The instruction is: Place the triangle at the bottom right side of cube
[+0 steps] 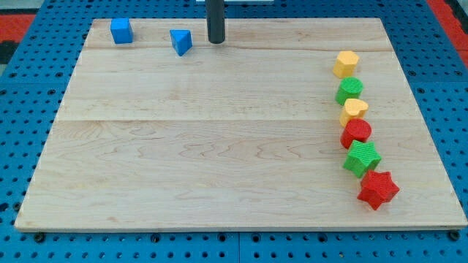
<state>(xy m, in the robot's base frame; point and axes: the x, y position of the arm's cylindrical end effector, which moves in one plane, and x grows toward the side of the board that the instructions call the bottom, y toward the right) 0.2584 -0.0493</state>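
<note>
A blue cube [121, 31] sits near the board's top left corner. A blue triangle [181, 42] lies to its right and slightly lower, apart from it. My tip [216, 42] is a dark rod coming down from the view's top, just right of the triangle with a small gap between them.
A column of blocks runs down the board's right side: yellow pentagon [346, 63], green block [349, 90], yellow heart [354, 110], red block [356, 133], green star [362, 158], red star [378, 190]. The wooden board [219, 146] lies on a blue pegboard.
</note>
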